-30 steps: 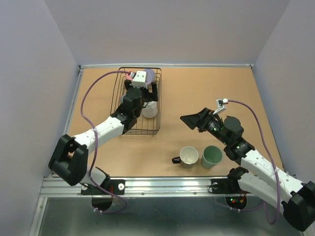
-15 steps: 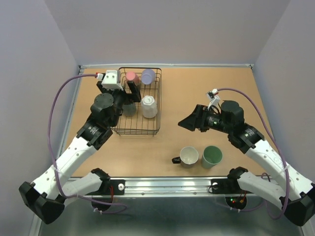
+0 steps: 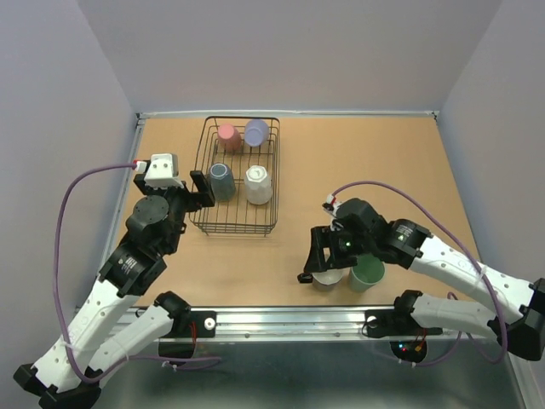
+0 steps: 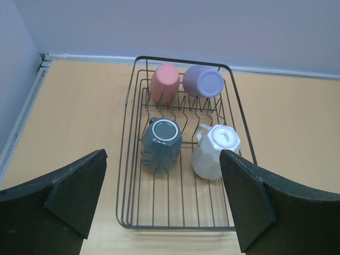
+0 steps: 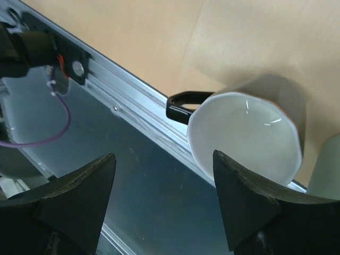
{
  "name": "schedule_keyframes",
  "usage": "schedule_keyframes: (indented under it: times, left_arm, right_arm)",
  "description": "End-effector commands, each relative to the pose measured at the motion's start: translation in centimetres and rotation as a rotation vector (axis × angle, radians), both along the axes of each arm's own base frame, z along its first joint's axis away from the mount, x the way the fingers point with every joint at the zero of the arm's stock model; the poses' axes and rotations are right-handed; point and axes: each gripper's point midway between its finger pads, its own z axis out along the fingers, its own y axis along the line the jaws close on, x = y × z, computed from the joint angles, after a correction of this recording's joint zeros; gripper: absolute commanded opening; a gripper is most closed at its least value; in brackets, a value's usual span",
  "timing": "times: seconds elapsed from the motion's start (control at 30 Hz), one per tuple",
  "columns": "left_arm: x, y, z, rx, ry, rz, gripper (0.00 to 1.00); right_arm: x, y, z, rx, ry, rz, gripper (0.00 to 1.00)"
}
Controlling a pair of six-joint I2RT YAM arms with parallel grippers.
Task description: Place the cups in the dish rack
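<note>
Black wire rack (image 4: 175, 207) holding pink cup (image 4: 163, 85), lavender cup (image 4: 203, 82), slate-grey cup (image 4: 161, 144), white cup (image 4: 215, 151). Cream cup (image 5: 244, 138) with black handle; mint-green cup (image 3: 368, 271).

Four cups (image 3: 259, 184) in dish rack (image 3: 235, 231), two outside.

Showed a tan tabletop (image 3: 366, 162), flat and matte. Closed it in with pale lavender walls (image 3: 298, 51) at the back and on both sides. Ran a light strip (image 3: 341, 112) along the far edge where board met wall, and a metal one down the left side. Bordered the near edge with a slotted aluminium rail (image 3: 289, 319), screws visible on it in the right wrist view. Held a dull grey panel (image 3: 289, 375) below that rail, faintly reflective up close.
</note>
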Motion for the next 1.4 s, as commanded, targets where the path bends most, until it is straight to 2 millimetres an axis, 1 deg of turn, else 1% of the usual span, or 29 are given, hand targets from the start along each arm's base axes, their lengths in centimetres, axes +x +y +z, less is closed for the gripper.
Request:
schedule_keyframes:
  times: [0.0,0.1,0.17,0.23,0.4,0.47,0.57,0.63,0.67,0.77,0.83,0.93,1.03,1.1,1.13,1.23,1.27,1.33,1.37]
  left_arm:
    - [-0.3,0.7,-0.6,0.011,-0.009,0.023,0.99]
    - [-0.4,0.7,-1.0,0.01,-0.013,0.02,0.99]
    - [-0.5,0.7,-1.2,0.005,-0.016,0.019,0.99]
    - [-0.6,0.7,-1.3,-0.004,-0.022,0.013,0.99]
    - [-1.0,1.1,-1.2,-0.031,-0.032,0.028,0.99]
    - [-1.1,1.3,-1.2,-0.042,-0.037,0.033,0.99]
    - [-1.4,1.0,-1.0,-0.056,-0.047,0.013,0.99]
    - [-1.5,0.9,-1.0,-0.059,-0.05,0.001,0.99]
    - [-1.5,0.8,-0.9,-0.06,-0.051,-0.002,0.99]
    - [-1.4,0.6,-0.9,-0.062,-0.052,-0.011,0.99]
    - [-1.5,0.3,-0.9,-0.065,-0.052,-0.026,0.99]
    - [-1.4,0.1,-0.9,-0.066,-0.05,-0.039,0.99]
    - [-1.5,0.0,-0.9,-0.068,-0.05,-0.045,0.99]
    - [-1.5,-0.2,-1.0,-0.069,-0.048,-0.054,0.99]
    - [-1.5,-0.3,-1.0,-0.071,-0.048,-0.057,0.99]
    - [-1.5,-0.2,-1.0,-0.071,-0.048,-0.054,0.99]
    - [-1.4,-0.3,-1.1,-0.07,-0.046,-0.055,0.99]
    - [-1.5,-0.2,-1.0,-0.069,-0.048,-0.055,0.99]
    - [-1.4,-0.3,-1.2,-0.068,-0.045,-0.058,0.99]
  right_arm:
    - [-0.2,0.5,-0.3,-0.066,-0.01,-0.051,0.78]
    - [0.1,0.6,-0.9,-0.083,-0.013,-0.075,0.78]
    - [0.3,0.5,-2.0,-0.106,-0.008,-0.092,0.78]
    - [0.5,0.8,-2.5,-0.109,-0.005,-0.097,0.77]
    - [1.1,1.4,-4.4,-0.145,0.018,-0.132,0.74]
    - [1.7,1.6,-4.6,-0.15,0.009,-0.157,0.72]
    - [2.4,1.9,-5.1,-0.169,0.007,-0.193,0.69]
    - [2.4,2.1,-5.5,-0.181,0.019,-0.197,0.65]
    - [3.0,1.8,-5.7,-0.198,-0.001,-0.226,0.63]
    - [3.2,1.9,-6.1,-0.213,0.002,-0.252,0.57]
    - [3.2,1.9,-6.4,-0.224,0.003,-0.259,0.56]
    - [3.3,1.9,-7.1,-0.25,0.006,-0.276,0.5]
    - [3.1,2.0,-7.9,-0.276,0.009,-0.285,0.47]
    - [3.0,2.1,-8.4,-0.293,0.012,-0.29,0.43]
    - [3.0,2.2,-8.4,-0.296,0.01,-0.289,0.38]
    - [2.9,2.4,-8.8,-0.308,0.01,-0.281,0.27]
    - [2.9,2.5,-8.7,-0.309,0.009,-0.281,0.2]
    - [2.9,2.6,-8.7,-0.311,0.003,-0.276,0.1]
    - [2.9,2.8,-8.5,-0.308,-0.001,-0.273,0.02]
